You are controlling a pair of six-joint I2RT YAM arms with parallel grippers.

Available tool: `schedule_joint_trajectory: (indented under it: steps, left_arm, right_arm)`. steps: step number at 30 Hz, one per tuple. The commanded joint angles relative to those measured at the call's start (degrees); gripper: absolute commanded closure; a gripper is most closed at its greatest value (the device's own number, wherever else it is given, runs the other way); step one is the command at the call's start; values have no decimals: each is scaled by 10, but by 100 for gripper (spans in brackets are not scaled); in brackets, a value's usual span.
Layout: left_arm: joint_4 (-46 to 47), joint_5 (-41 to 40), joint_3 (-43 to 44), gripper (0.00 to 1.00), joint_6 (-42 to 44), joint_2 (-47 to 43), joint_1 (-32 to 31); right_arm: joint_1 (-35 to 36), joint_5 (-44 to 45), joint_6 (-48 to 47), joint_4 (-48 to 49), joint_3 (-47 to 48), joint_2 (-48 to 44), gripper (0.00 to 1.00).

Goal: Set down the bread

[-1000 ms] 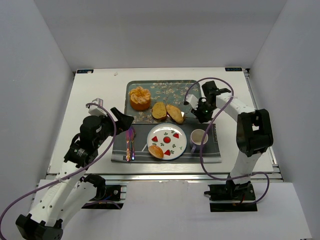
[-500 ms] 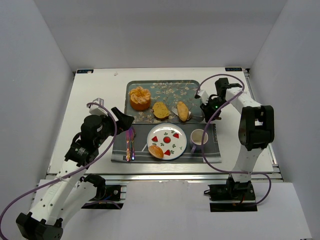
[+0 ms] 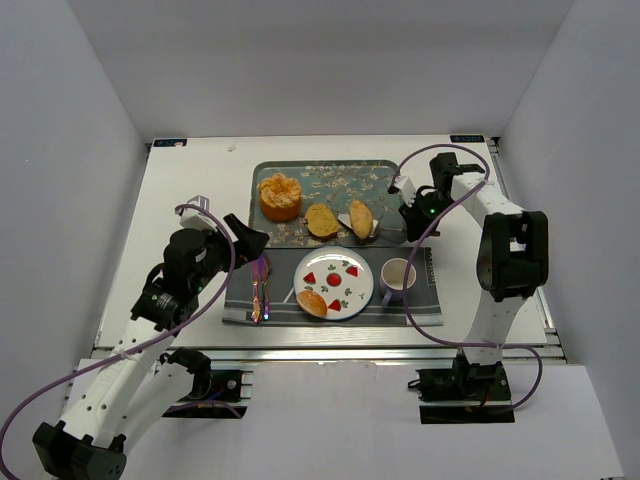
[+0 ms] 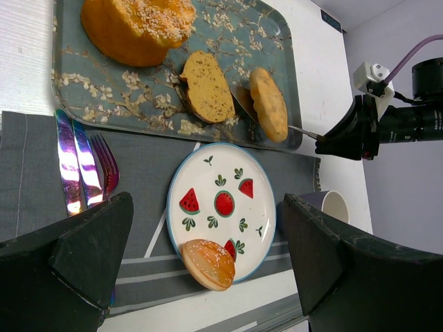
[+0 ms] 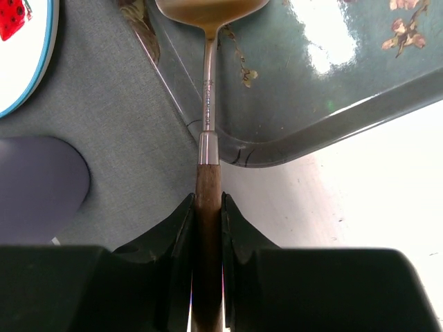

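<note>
White tabletop (image 3: 190,200), plain pale walls (image 3: 320,70). Elongated oval golden roll (image 3: 361,218) on floral blue tray (image 3: 330,180), long axis near-far. Right claw (image 5: 206,204) pinches wooden-handled spatula (image 5: 208,176); left claw (image 4: 208,200) spread.

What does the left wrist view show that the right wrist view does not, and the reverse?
Only the left wrist view: the cake, the bread slice, the whole oval roll, the bun on the plate, the cutlery. Only the right wrist view: the right gripper shut on the wooden handle of the server. Both: the server, tray, plate, cup and placemat.
</note>
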Motion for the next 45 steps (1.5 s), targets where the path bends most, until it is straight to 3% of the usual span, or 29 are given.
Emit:
schedule_joint_trajectory:
  steps: [1, 13, 30, 38, 42, 45]
  left_arm:
    - [11, 3, 7, 2, 1, -1, 3]
    - [16, 6, 1, 2, 0, -2, 3]
    - [11, 3, -5, 2, -3, -12, 3]
    - [8, 2, -3, 2, -3, -14, 3]
    - [6, 2, -4, 2, -3, -16, 3]
    - [9, 3, -2, 2, -2, -14, 3]
  right_arm:
    - [0, -31, -29, -1, 21, -35, 100]
    - [15, -17, -81, 28, -37, -102, 100]
    - [103, 82, -181, 184, -208, -240, 100]
    - [96, 70, -99, 272, -205, -254, 100]
    - [95, 132, 12, 338, -187, -226, 100]
    - [99, 192, 42, 347, -148, -177, 100]
